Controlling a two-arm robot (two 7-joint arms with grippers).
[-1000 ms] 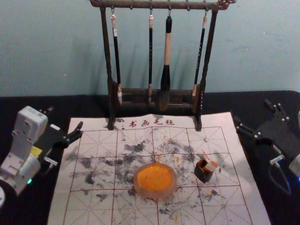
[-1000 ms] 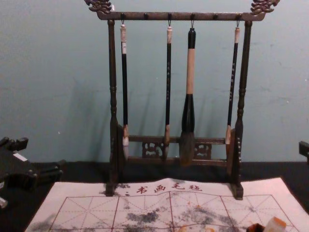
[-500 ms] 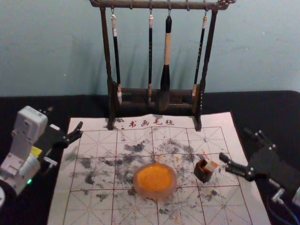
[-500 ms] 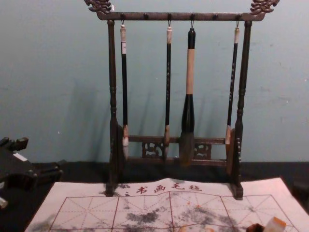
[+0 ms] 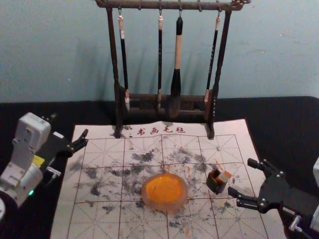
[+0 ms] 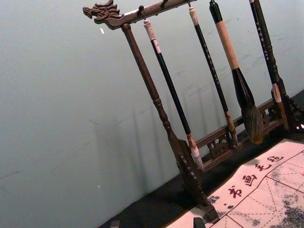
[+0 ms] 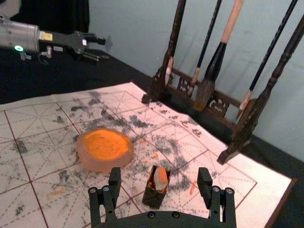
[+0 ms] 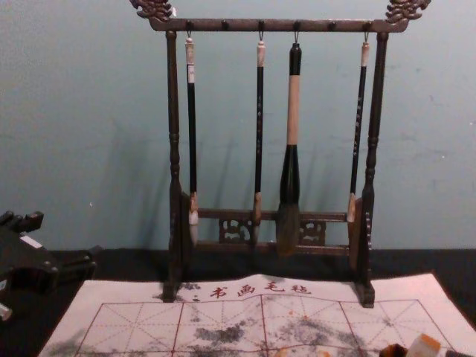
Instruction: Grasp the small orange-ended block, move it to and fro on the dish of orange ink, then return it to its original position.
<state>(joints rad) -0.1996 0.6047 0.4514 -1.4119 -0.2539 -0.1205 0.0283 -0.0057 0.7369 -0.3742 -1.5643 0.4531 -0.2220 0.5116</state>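
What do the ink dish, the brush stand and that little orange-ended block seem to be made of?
The dish looks like frosted glass or translucent stone, going by its milky, pinkish rim. The brush stand seems to be dark varnished wood: turned posts, carved ends, a slight sheen. The block is pale and straight-edged, possibly stone or plastic; I can't tell which.

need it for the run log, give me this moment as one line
right gripper: open, near block | block: in dark holder | left gripper: parked, open
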